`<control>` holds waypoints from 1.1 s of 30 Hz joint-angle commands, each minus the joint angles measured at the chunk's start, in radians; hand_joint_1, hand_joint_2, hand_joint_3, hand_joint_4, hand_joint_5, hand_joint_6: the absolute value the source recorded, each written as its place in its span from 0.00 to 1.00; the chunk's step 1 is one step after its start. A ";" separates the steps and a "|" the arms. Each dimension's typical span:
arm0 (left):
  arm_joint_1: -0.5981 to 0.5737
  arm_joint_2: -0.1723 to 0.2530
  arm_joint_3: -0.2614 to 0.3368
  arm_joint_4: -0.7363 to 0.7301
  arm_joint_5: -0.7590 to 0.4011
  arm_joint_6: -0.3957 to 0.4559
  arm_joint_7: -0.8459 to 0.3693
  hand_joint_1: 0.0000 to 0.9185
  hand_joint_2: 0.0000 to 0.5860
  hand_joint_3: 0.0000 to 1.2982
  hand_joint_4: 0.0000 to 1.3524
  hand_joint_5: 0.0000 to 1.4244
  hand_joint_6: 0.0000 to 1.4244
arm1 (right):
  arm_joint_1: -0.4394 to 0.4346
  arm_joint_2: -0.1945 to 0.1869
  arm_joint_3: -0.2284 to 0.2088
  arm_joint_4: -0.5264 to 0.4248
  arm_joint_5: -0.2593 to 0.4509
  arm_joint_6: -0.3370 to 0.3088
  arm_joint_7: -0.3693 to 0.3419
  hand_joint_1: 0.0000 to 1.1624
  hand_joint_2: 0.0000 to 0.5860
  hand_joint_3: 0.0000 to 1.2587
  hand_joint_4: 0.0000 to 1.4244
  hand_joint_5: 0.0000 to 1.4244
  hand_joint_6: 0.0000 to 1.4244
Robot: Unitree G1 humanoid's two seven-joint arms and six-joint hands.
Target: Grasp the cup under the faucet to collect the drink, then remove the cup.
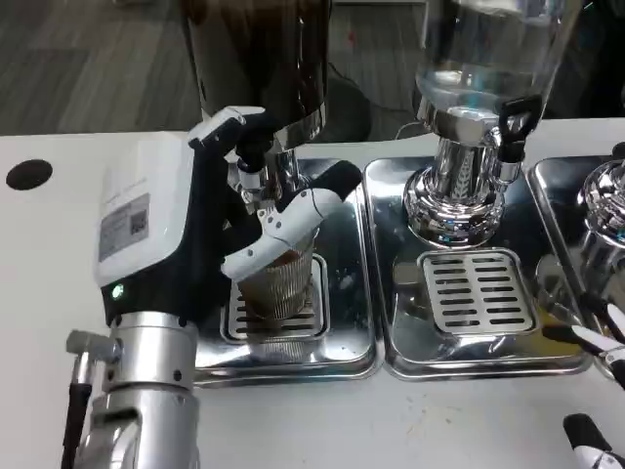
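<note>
A ribbed clear cup (281,285) with brown drink in it stands on the slotted grate (312,318) of the left steel drip tray, right under the left dispenser's faucet (252,179). My left hand (200,230) is wrapped around the faucet's handle, white fingers (283,227) curling. The dark drink tank (259,54) rises above it. At the picture's lower right edge I see the fingertips of my right hand (596,391), apart and holding nothing, beside the middle tray.
A second dispenser (474,117) with a clear tank and a black tap stands on the middle tray (400,352). A third chrome base (605,210) sits at the far right. A black round hole (28,174) marks the table at the left.
</note>
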 commanded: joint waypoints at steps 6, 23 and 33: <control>0.000 0.002 0.024 -0.007 -0.024 -0.030 -0.017 0.00 0.08 0.31 0.27 0.64 0.65 | -0.005 0.002 0.004 -0.017 0.010 0.010 0.012 0.38 0.72 0.16 0.00 0.00 0.00; 0.056 -0.002 0.085 -0.043 -0.043 -0.112 0.060 0.00 0.05 0.07 0.00 0.07 0.36 | -0.009 -0.002 0.024 -0.013 0.051 0.013 0.029 0.38 0.69 0.16 0.00 0.00 0.00; 0.095 0.034 0.080 -0.097 0.097 -0.093 -0.009 0.00 0.05 0.11 0.00 0.08 0.31 | -0.013 -0.002 0.030 0.007 0.110 0.013 0.054 0.38 0.67 0.16 0.01 0.01 0.00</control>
